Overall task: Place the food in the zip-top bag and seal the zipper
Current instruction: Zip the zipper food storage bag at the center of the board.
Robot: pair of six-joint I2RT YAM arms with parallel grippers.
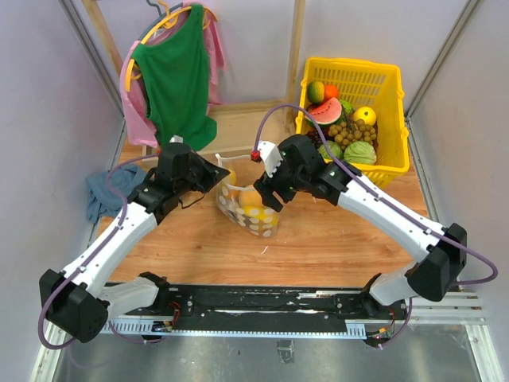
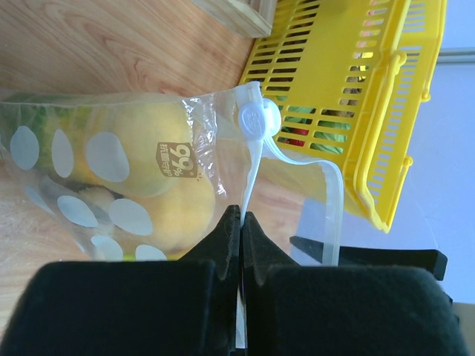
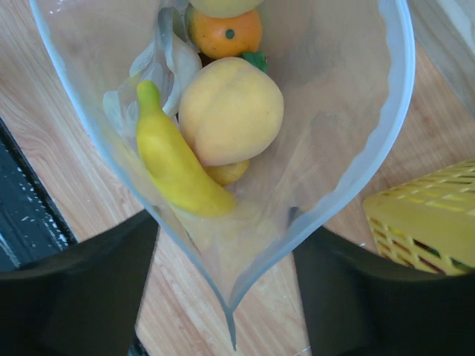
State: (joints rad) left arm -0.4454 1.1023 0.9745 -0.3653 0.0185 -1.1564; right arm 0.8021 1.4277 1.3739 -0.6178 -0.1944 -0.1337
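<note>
The zip-top bag [image 1: 248, 208], clear with white dots, stands in the middle of the wooden table with its mouth gaping upward. Inside it lies the food: a yellow banana [image 3: 174, 159], a pale yellow round fruit [image 3: 230, 111] and an orange [image 3: 224, 31]. My left gripper [image 2: 241, 219] is shut on the pale zipper [image 2: 252, 170] strip at the bag's left end, just below a round white tab [image 2: 258, 119]. My right gripper [image 3: 226, 289] stands open, its fingers [image 3: 82, 289] straddling the pointed far end of the mouth without squeezing it.
A yellow basket [image 1: 390, 95] holding more toy fruit stands at the back right, close behind the right arm. A green shirt [image 1: 176, 76] over pink cloth hangs at the back left. A blue cloth [image 1: 107, 189] lies at the left table edge.
</note>
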